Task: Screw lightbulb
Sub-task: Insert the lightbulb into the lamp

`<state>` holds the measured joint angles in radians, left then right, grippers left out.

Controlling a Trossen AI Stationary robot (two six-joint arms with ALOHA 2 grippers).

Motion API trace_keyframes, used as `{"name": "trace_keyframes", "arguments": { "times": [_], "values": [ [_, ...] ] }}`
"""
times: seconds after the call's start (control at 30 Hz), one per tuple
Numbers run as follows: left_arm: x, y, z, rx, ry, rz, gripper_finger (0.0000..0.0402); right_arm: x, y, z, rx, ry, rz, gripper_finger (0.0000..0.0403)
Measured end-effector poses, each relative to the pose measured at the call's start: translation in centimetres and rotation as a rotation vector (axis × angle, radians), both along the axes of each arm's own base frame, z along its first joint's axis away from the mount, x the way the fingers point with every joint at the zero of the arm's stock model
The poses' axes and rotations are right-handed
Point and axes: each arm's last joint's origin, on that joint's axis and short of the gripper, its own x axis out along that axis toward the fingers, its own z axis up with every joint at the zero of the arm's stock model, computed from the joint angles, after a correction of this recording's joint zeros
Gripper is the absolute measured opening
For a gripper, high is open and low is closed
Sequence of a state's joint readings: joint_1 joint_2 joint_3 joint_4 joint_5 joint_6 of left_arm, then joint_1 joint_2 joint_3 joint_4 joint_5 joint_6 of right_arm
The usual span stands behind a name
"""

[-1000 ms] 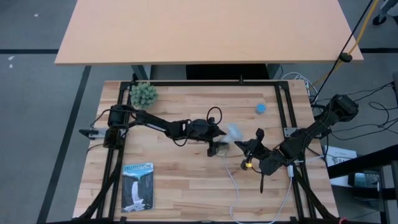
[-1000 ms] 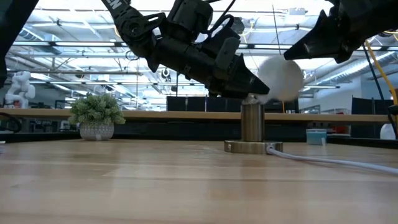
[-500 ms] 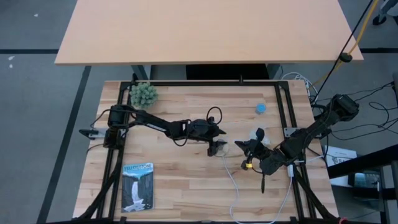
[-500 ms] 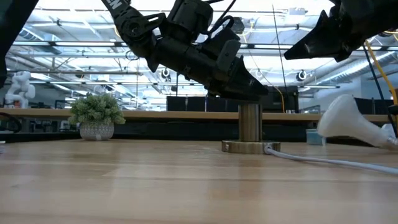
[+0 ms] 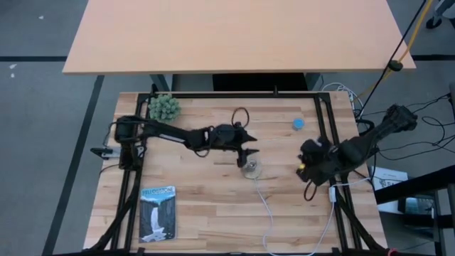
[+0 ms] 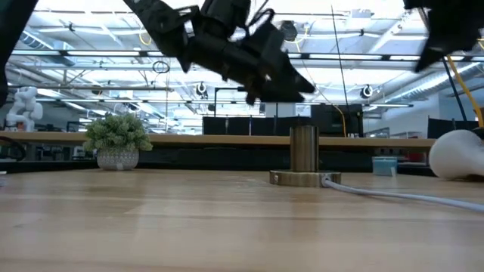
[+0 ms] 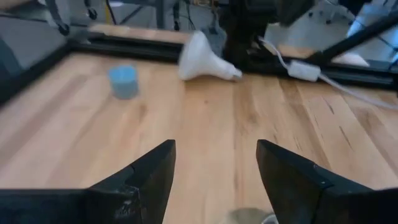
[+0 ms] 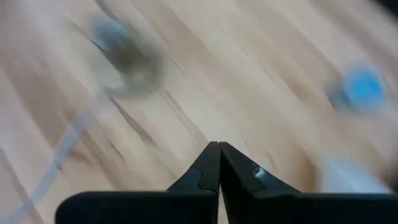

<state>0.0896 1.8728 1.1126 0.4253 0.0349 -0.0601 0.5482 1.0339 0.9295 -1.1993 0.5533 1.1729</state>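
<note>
Bulb is off the socket. A second ago it sat blurred at the socket top between the two arms; half a second ago it was already lying on the boards. Now the lightbulb (image 7: 202, 56) lies on its side on the table, well out ahead of the left gripper (image 7: 214, 171), dome toward the blue cap (image 7: 124, 81), screw end pointing toward the right arm's dark bulk. Neither arm holds it.

Left gripper has lifted and drawn back from the socket (image 5: 250, 168); its fingers stand apart, nothing between them, the socket just below and forward of the tips. Right gripper (image 8: 218, 163) has pulled away toward its own table edge; its fingers are pressed together on nothing.

Judgement: the seating attempt failed, the thread did not catch. The task is back at the pick-up stage, and the bulb must be regrasped before any turning.

View differences:
- High view: bulb hidden near the right arm; I cannot pick it out there. Socket and white cord (image 5: 264, 206) plain.
- Low view: white dome (image 6: 457, 154) at the far edge, resting on the table; socket post (image 6: 304, 149) stands bare.
- Left wrist view: only one showing the whole bulb and how it lies.
- Right wrist view: heavily smeared; socket and cap only as blurs.
</note>
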Motion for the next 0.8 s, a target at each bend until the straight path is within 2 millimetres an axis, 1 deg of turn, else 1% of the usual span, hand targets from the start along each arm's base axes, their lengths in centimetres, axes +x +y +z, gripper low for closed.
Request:
{"name": "trace_keyframes", "arguments": {
  "times": [0.13, 0.23, 0.33, 0.4, 0.5, 0.63, 0.67, 0.73, 0.8],
  "values": [
    [-1.7, 1.2, 3.1, 0.008, 0.017, 0.031, 0.0229, -1.7, -0.9, 0.6, 0.123, 0.157, -0.207, 0.0],
    [-3.1, 1.6, 4.5, -0.009, 0.063, 0.05, 0.0229, -2.1, -1.0, 0.1, 0.173, 0.184, -0.3, 0.0],
    [-4.2, 1.6, 5.1, -0.041, 0.127, 0.09, 0.0229, -2.0, -1.0, -0.8, 0.233, 0.181, -0.392, 0.0002],
    [-4.8, 1.5, 4.8, -0.062, 0.196, 0.125, 0.0229, -2.1, -1.0, -1.6, 0.25, 0.17, -0.449, 0.001],
    [-5.1, 1.2, 4.2, -0.096, 0.268, 0.168, 0.0229, -2.3, -1.2, -2.9, 0.248, 0.172, -0.525, 0.0027],
    [-5.3, 0.2, 3.2, -0.101, 0.339, 0.21, 0.0229, -2.9, -1.8, -4.9, 0.266, 0.24, -0.631, 0.0056],
    [-5.4, -0.1, 2.9, -0.096, 0.345, 0.221, 0.0229, -2.8, -1.9, -5.1, 0.266, 0.256, -0.642, 0.0064],
    [-5.6, -0.5, 2.3, -0.084, 0.358, 0.239, 0.0229, -2.3, -1.9, -4.9, 0.273, 0.253, -0.636, 0.0078],
    [-5.9, -0.9, 1.6, -0.084, 0.37, 0.261, 0.0229, -1.9, -2.1, -5.0, 0.26, 0.266, -0.575, 0.0091]
  ]
}}
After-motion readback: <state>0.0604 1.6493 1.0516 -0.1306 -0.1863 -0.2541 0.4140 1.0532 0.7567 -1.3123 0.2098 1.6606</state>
